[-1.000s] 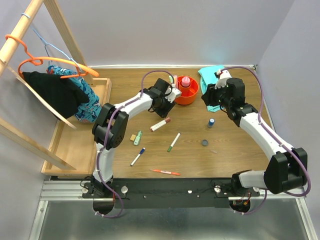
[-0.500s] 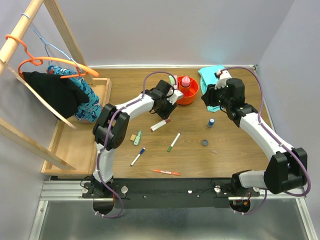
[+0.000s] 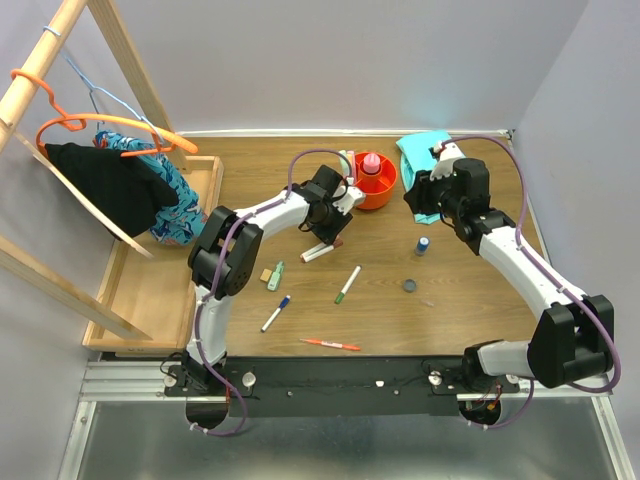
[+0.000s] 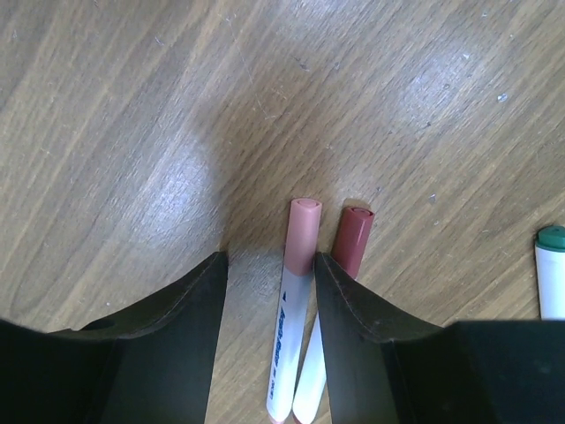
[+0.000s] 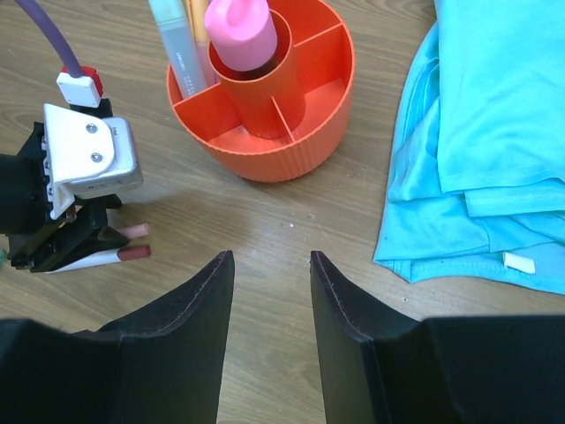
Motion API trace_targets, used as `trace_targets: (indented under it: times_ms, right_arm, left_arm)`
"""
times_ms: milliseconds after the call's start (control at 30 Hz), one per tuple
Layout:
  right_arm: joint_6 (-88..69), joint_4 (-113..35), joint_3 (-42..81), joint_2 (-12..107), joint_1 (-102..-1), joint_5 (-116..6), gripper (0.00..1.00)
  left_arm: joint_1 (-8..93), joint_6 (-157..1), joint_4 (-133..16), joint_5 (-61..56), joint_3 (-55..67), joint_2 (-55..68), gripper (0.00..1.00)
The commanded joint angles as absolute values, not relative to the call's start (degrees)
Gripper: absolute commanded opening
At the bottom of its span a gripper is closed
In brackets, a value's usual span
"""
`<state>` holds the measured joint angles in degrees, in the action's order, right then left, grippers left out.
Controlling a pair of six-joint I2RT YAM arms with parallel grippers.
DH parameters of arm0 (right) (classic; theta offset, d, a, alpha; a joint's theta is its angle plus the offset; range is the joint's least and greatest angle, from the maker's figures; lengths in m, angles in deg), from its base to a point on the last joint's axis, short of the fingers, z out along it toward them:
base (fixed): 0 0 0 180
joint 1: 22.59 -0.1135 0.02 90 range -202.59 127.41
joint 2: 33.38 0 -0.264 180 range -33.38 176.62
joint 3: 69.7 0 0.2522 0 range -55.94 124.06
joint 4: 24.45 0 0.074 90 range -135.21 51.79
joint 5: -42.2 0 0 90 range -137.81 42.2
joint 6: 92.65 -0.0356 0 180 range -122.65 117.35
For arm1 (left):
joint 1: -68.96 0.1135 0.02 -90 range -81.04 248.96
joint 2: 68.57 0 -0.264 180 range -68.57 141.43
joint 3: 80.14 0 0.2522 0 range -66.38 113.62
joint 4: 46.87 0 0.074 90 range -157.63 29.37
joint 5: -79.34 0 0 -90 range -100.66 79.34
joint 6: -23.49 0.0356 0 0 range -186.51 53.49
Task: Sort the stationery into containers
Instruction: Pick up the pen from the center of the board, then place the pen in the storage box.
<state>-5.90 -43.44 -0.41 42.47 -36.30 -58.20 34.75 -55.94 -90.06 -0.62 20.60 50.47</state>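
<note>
My left gripper (image 4: pixel 269 258) is open and low over the table. A white marker with a pink cap (image 4: pixel 296 300) lies between its fingers, against the right one. A dark-red-capped marker (image 4: pixel 353 238) lies just outside that finger. The orange tub (image 5: pixel 291 150) holds the pink glue bottle (image 5: pixel 237 25) in its central cup and highlighters (image 5: pixel 172 44) in one compartment. My right gripper (image 5: pixel 271 258) hangs open and empty over bare wood in front of the tub. A green-capped marker (image 3: pixel 348 284), blue-capped pen (image 3: pixel 276 313), red pen (image 3: pixel 331 344), green highlighter (image 3: pixel 275 275), tan eraser (image 3: pixel 265 274), blue-capped bottle (image 3: pixel 423 244) and dark disc (image 3: pixel 410 285) lie loose.
A teal cloth (image 3: pixel 420 150) lies crumpled at the back right, beside the tub. A wooden tray (image 3: pixel 150 290) and a clothes rack with hangers (image 3: pixel 100 125) fill the left side. Grey walls close the table at the back and right.
My left gripper has shifted slightly and come down a little over the two markers. The right arm has not moved.
</note>
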Motion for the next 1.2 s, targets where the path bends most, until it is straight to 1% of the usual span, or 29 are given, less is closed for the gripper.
trace_targets:
  times_ms: [0,67,167,200,400,467,600,733,833,867,933,967,1033,1067,1133,1167]
  right_arm:
    - [-6.61,-42.51,-1.36,41.94,-35.68,-59.23,0.48]
    - [-6.61,-42.51,-1.36,41.94,-35.6,-59.23,0.48]
    - [-6.61,-42.34,-1.36,42.2,-35.6,-59.32,0.48]
    - [-6.61,-42.51,-1.36,42.2,-35.6,-59.32,0.48]
    - [-5.9,-43.04,-0.66,42.29,-35.51,-58.79,0.48]
    - [-5.64,-43.22,-0.22,42.29,-35.6,-58.62,0.47]
    - [-4.5,-44.27,0.92,42.64,-35.51,-58.18,0.47]
    - [-3.79,-44.71,2.5,43.87,-35.51,-57.74,0.47]
    - [-3.79,-45.15,4.43,44.84,-35.51,-58.18,0.46]
    - [-3.62,-45.24,4.96,45.62,-35.51,-57.92,0.46]
    - [-3.09,-45.68,6.37,46.42,-35.51,-57.74,0.46]
    - [-3.18,-45.68,6.72,47.2,-35.51,-57.39,0.46]
    - [-1.51,-45.94,7.95,48.09,-35.51,-56.77,0.46]
    - [-1.42,-46.03,8.48,48.44,-35.42,-56.33,0.46]
    - [-0.98,-46.12,9.01,49.06,-35.42,-56.33,0.46]
    - [-0.72,-45.94,9.1,49.15,-35.42,-55.98,0.45]
  left_arm:
    - [34.25,-55.0,-90.51,-0.82,20.37,52.54,0.52]
    - [34.07,-55.0,-90.86,-0.12,20.2,52.63,0.5]
    - [33.63,-54.82,-92.35,0.85,20.81,53.42,0.4]
    - [33.63,-54.91,-92.53,1.2,20.9,53.68,0.35]
    - [33.63,-54.74,-94.81,5.32,21.25,51.76,0.18]
    - [33.81,-54.65,-97.44,8.3,23.7,50.44,0.16]
    - [34.86,-54.12,-98.59,15.34,28.09,43.34,0.13]
    - [36.44,-54.55,-97.72,22.37,37.57,40.94,0.13]
    - [38.28,-59.97,-89.04,26.16,38.74,40.33,0.13]
    - [38.81,-62.27,-81.97,26.86,38.22,40.24,0.13]
    - [40.82,-66.32,-73.24,29.05,35.25,40.24,0.13]
    - [41.62,-74.08,-61.71,29.5,33.4,40.24,0.13]
    - [42.77,-81.85,-48.56,29.24,28.23,40.94,0.13]
    - [43.82,-87.37,-39.01,28.89,27.76,41.64,0.13]
    - [44.26,-89.97,-35.5,27.4,29.76,45.76,0.13]
    - [44.35,-90.41,-35.06,27.22,33.69,47.43,0.13]
